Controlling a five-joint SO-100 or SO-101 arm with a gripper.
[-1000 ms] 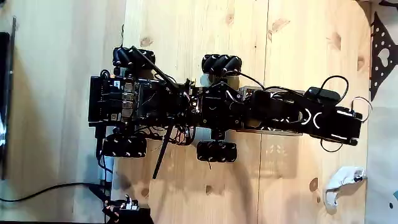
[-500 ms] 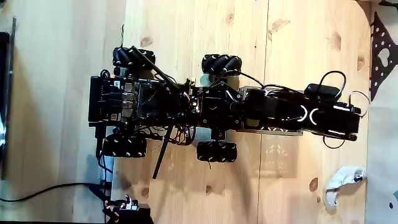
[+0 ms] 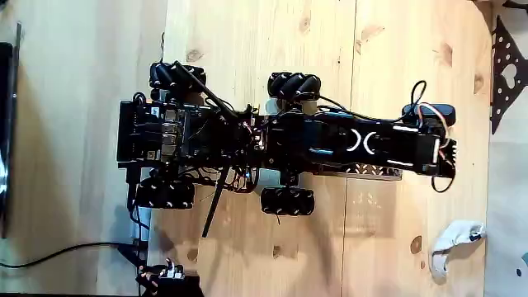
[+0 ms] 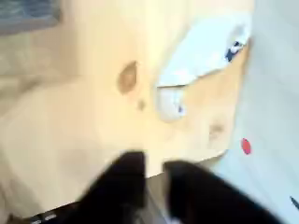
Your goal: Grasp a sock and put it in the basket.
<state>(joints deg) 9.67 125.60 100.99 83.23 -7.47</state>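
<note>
In the fixed view, the black arm point(image 3: 371, 142) stretches to the right from a wheeled base point(image 3: 210, 139) on the pale wooden bench point(image 3: 247, 49). A white sock with grey marks point(image 3: 450, 244) lies near the bench's lower right edge, well apart from the arm. The basket's perforated wall point(image 3: 371, 170) peeks out under the arm. In the wrist view, which is blurred, the 2 dark fingers point(image 4: 155, 187) stand slightly apart with a narrow gap, empty, below the white sock point(image 4: 201, 58).
</note>
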